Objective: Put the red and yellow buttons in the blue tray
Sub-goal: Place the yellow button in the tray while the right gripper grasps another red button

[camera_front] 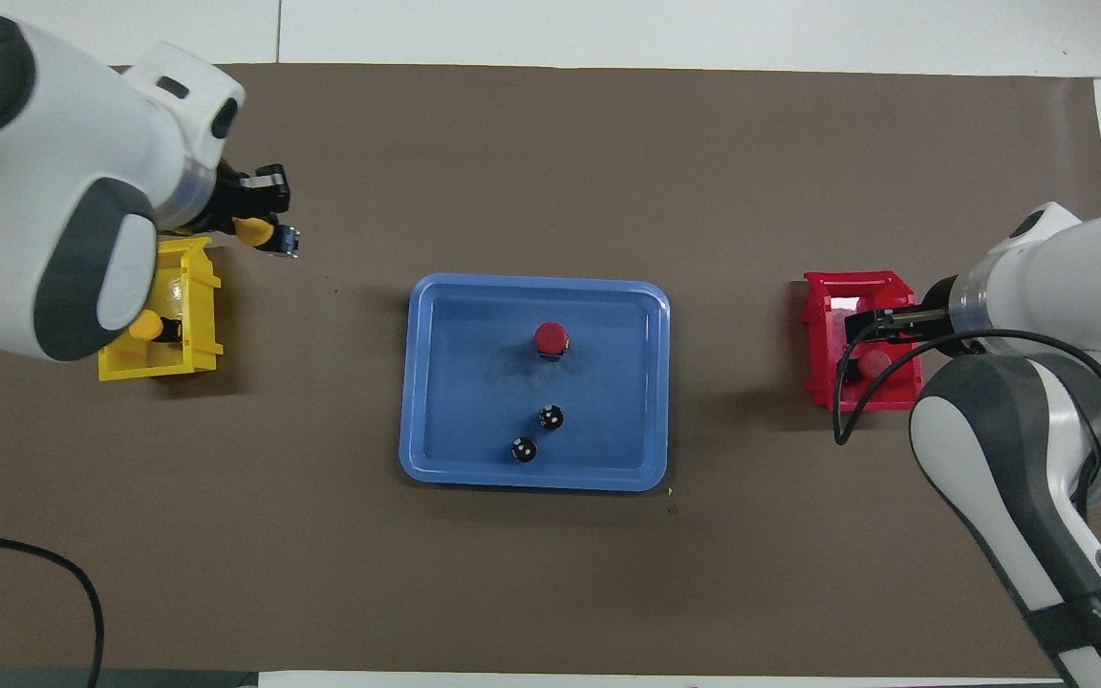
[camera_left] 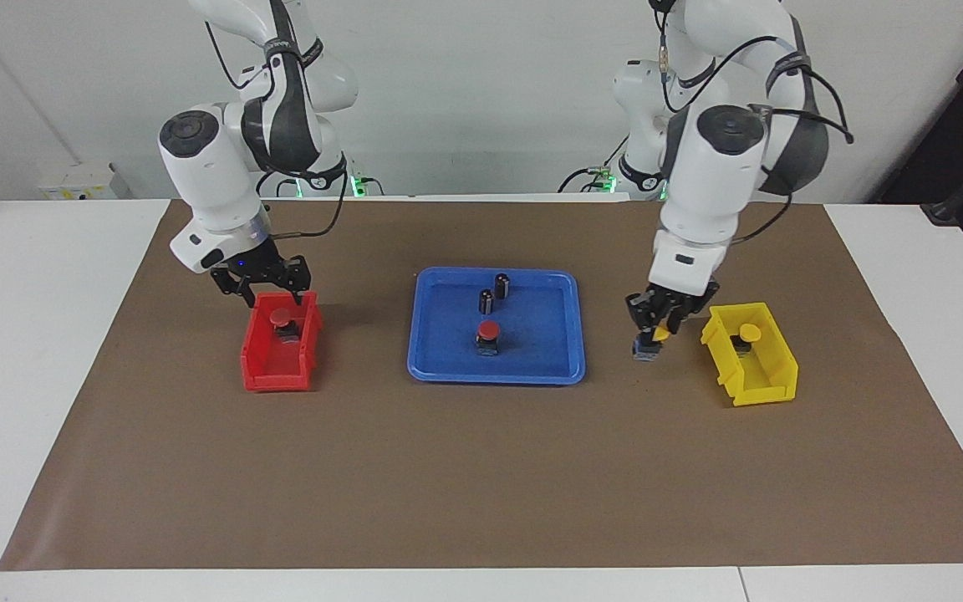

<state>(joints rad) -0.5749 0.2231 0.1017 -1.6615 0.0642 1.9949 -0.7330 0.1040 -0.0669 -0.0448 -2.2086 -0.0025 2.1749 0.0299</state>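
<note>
1. Step in hand, as judged: carrying a yellow mushroom-capped push-button on a black base from the small yellow plastic bin to the flat blue plastic tray with a low rim; one red-capped push-button already standing inside the tray.
2. Nearest the robots in the tray: two dark capless cylinders, standing upright, just apart.
3. Right gripper: poised over the small red plastic bin, fingers spread, above a second red-capped button; not yet gripped.
4. Left gripper: fingers pinching the yellow button, held over the brown mat between yellow bin and tray.
5. Another yellow-capped button resting in the yellow bin.
6. Next move, likely: swinging across to the tray, lowering, releasing clear of the items already there.
</note>
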